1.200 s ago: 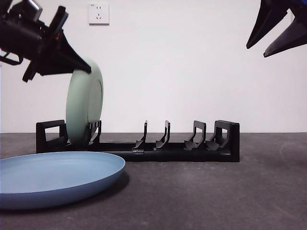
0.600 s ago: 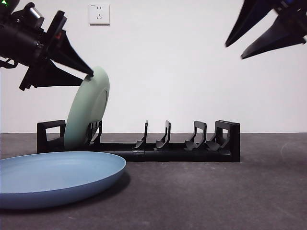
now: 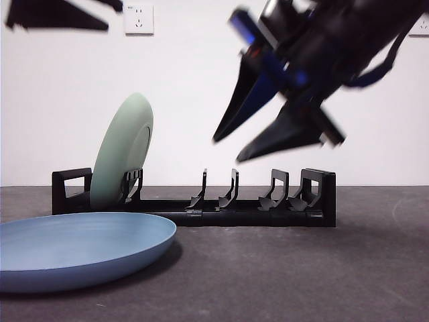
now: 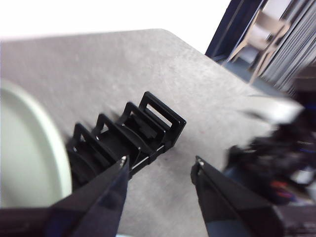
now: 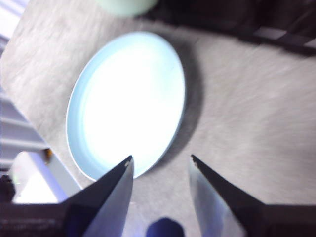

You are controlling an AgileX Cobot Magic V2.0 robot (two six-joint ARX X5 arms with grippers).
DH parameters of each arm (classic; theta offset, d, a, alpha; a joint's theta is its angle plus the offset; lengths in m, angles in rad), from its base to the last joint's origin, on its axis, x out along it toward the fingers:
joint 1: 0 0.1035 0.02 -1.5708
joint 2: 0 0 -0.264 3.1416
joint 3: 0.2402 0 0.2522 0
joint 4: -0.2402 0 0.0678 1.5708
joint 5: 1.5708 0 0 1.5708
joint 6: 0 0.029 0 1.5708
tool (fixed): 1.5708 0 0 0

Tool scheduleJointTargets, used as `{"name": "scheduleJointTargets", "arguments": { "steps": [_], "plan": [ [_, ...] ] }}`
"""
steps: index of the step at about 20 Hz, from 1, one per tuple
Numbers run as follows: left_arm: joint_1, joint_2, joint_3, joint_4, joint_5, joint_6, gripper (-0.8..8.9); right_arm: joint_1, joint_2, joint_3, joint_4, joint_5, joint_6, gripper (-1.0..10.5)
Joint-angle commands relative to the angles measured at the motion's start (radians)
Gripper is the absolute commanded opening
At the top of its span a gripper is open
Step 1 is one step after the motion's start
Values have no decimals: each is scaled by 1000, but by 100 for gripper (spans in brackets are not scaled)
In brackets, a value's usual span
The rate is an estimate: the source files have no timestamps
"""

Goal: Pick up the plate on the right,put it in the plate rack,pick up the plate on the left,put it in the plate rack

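Note:
A pale green plate (image 3: 124, 151) stands on edge in the left end slot of the black plate rack (image 3: 228, 211), leaning right against a prong. A blue plate (image 3: 80, 245) lies flat on the table at the front left. My left gripper (image 4: 161, 159) is open and empty, high above the green plate (image 4: 24, 148) and the rack (image 4: 133, 133); it shows as a dark tip (image 3: 110, 17) at the top left. My right gripper (image 3: 228, 151), blurred and open, hangs above the rack's middle. In the right wrist view the right gripper (image 5: 161, 158) points down at the blue plate (image 5: 128, 98).
The rack's middle and right slots (image 3: 281, 194) hold nothing. A wall socket (image 3: 138, 19) sits on the white wall behind. The dark table (image 3: 301, 268) stretches bare to the right of the blue plate. Its edge and room clutter (image 4: 276, 54) show in the left wrist view.
My left gripper let go of the green plate and rose to the top left corner. The plate stays leaning in the rack. The right gripper swung down and left from the top right.

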Motion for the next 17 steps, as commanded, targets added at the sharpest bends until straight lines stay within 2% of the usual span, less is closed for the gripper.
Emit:
{"name": "scheduleJointTargets", "arguments": {
  "steps": [1, 3, 6, 10, 13, 15, 17],
  "plan": [
    [-72, -81, -2, -89, -126, 134, 222, 0, 84, 1, 60, -37, 47, 187],
    [-152, -142, 12, -184, -268, 182, 222, 2, 159, 18, 80, -57, 54, 187],
    [-271, -187, 35, -274, -435, 208, 221, 21, 267, 79, 79, -58, 52, 187],
    [-381, -189, 46, -299, -539, 208, 221, 50, 381, 175, 72, -57, 52, 185],
    [-424, -189, 46, -302, -578, 208, 221, 61, 443, 224, 48, -57, 53, 180],
    [-436, -189, 46, -313, -596, 208, 221, 66, 465, 233, 50, -56, 53, 101],
    [-440, -189, 46, -327, -615, 208, 220, 72, 475, 235, 48, -55, 57, 71]
  ]
}}
